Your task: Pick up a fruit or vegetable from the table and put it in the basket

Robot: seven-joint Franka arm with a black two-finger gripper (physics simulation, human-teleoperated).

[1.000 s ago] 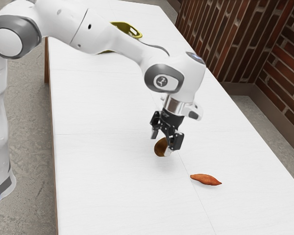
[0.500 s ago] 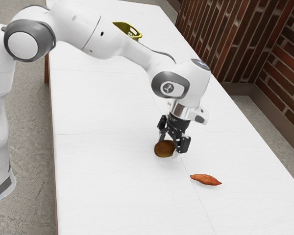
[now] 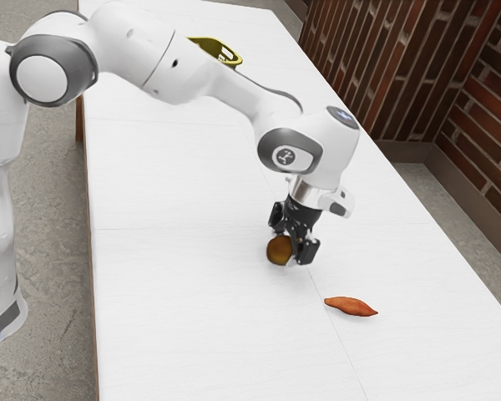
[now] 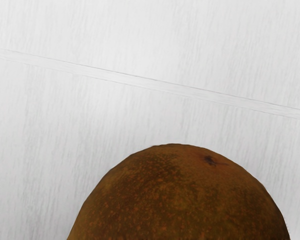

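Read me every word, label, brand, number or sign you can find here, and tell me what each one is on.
No words or numbers are legible.
Dark emblem in an oval on the robot arm: too small to read.
Pale mark on the arm's dark upper patch: too small to read.
Brown fruit, orange-red vegetable, yellow-green basket: no lettering visible.

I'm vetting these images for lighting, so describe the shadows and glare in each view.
Exterior view: bright, even light on the long white table; a faint, soft shadow near the round brown fruit, almost none by the slender orange-red vegetable. Wrist view: no hard glare on the fruit, dark and mottled; a hazy brighter patch on the table.
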